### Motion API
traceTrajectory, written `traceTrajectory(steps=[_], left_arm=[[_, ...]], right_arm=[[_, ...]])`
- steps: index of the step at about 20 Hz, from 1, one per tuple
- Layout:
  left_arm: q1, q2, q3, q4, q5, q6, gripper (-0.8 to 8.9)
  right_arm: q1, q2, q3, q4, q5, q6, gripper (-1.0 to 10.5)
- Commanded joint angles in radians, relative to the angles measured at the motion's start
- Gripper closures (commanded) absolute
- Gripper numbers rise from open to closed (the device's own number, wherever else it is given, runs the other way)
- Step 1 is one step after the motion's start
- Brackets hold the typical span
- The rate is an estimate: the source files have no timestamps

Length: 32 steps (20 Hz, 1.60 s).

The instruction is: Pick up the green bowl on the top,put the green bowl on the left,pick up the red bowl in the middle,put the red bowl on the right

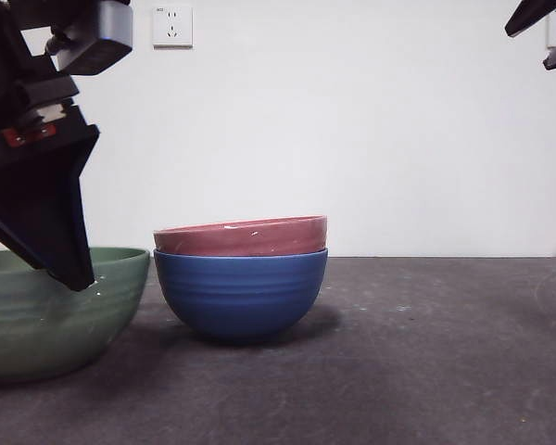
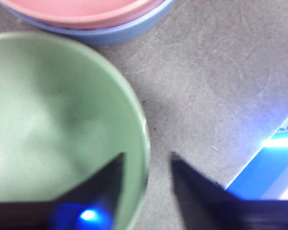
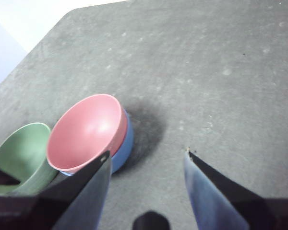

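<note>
The green bowl (image 1: 46, 315) stands on the dark table at the left, close beside the stack. My left gripper (image 1: 74, 276) hangs over its near rim; in the left wrist view (image 2: 146, 160) the jaws are open and straddle the rim of the green bowl (image 2: 62, 120), one inside and one outside. The red bowl (image 1: 241, 238) sits nested in the blue bowl (image 1: 241, 297) in the middle. My right gripper (image 3: 146, 155) is open and empty, high above the table to the right of the red bowl (image 3: 86, 129), and shows as black tips at the front view's top right corner (image 1: 542, 32).
The grey table (image 1: 426, 352) stretches bare to the right of the stack. A wall socket (image 1: 171, 26) is on the white wall behind. A bright blue and white thing (image 2: 273, 167) lies at the table's edge near the left gripper.
</note>
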Motion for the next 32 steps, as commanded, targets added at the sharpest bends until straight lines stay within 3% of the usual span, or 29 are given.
traceTrajectory(steps=[1,4,8,11,14,17,21,30,32], left_arm=[[-0.002,-0.004,0.013,0.006,0.003,-0.058,3.78],[0.000,-0.055,0.080,-0.034,0.003,-0.091,3.78],[0.028,-0.159,0.189,-0.150,-0.060,-0.090,3.78],[0.098,-0.240,0.266,-0.243,-0.102,-0.061,3.78],[0.237,-0.311,0.303,-0.335,-0.103,-0.013,3.78],[0.399,-0.351,0.303,-0.403,-0.084,0.027,3.78],[0.537,-0.371,0.303,-0.426,0.058,0.060,3.78],[0.548,-0.369,0.302,-0.418,0.086,0.064,3.78],[0.548,-0.369,0.302,-0.418,0.086,0.064,3.78]], right_arm=[[0.033,0.016,0.014,0.016,-0.002,-0.019,6.9],[0.124,0.079,0.080,-0.002,-0.002,-0.076,6.9],[0.282,0.279,0.296,-0.160,0.014,-0.204,6.9],[0.399,0.460,0.481,-0.310,0.089,-0.304,6.9],[0.511,0.625,0.622,-0.385,0.168,-0.374,6.9],[0.601,0.750,0.706,-0.398,0.233,-0.400,7.0],[0.695,0.887,0.742,-0.394,0.314,-0.436,7.0],[0.733,1.061,0.742,-0.351,0.342,-0.461,7.0],[0.732,1.072,0.742,-0.348,0.339,-0.473,7.7]])
